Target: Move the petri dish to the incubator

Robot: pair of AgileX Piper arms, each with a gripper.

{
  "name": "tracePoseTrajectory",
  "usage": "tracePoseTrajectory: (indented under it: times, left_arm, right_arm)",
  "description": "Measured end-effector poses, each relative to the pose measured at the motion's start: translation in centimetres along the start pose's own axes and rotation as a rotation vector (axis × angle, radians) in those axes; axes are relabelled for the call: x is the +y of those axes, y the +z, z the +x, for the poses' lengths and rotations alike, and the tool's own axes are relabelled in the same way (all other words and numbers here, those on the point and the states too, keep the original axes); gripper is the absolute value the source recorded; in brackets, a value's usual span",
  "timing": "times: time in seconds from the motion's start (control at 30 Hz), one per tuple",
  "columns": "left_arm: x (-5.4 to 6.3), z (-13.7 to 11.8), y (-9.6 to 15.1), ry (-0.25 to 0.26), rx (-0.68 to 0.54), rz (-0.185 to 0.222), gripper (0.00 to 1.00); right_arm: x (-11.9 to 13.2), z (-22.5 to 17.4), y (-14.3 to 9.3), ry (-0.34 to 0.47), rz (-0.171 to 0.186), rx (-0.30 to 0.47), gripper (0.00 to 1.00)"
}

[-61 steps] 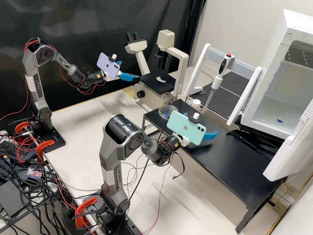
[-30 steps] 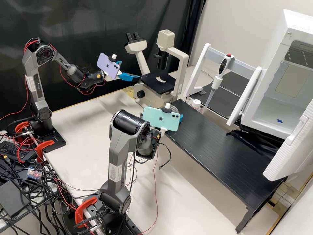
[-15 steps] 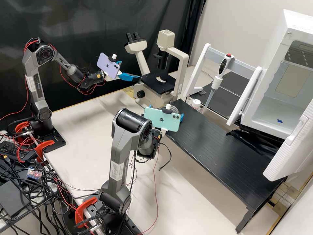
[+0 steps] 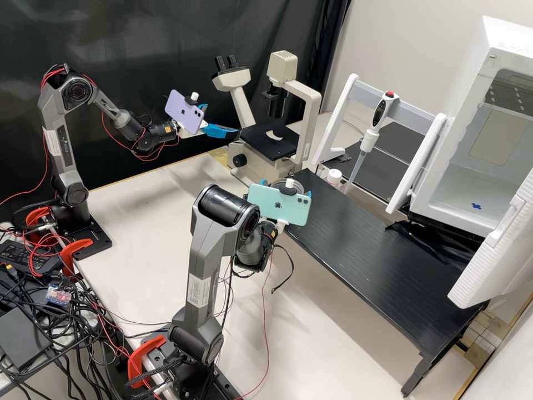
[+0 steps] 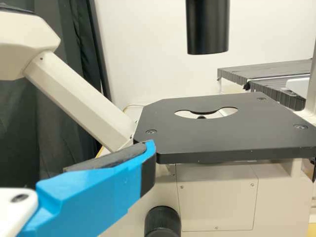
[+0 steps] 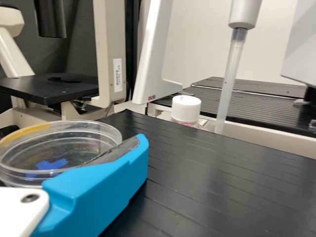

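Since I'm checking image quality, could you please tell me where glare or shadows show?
High view: soft shadows on the pale table, sheen on the curtain; right wrist view: glints on the dish, pale sheen on the black bench; left wrist view: dark curtain folds.

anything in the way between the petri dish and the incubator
Nothing visible blocks a route over the black platform from the petri dish to the open incubator. The near white leg of the pipette stand, beside the incubator, might crowd a straighter line, though.
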State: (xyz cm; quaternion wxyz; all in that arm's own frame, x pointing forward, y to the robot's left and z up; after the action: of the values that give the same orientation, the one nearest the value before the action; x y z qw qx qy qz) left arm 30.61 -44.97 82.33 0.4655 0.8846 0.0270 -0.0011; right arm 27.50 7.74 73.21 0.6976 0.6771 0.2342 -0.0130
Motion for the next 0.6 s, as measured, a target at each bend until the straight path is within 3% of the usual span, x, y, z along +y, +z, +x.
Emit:
tracePoseTrajectory:
  times: [0.17,0.6]
  left_arm:
    - [0.00,0.00,0.00,0.000,0.000,0.000,1.00]
    - [0.00,0.00,0.00,0.000,0.000,0.000,1.00]
  right_arm:
    - [0.09,-0.02,0.10,0.003,0.022,-0.003,0.00]
    - [0.50,-0.15,0.57,0.003,0.038,-0.007,0.00]
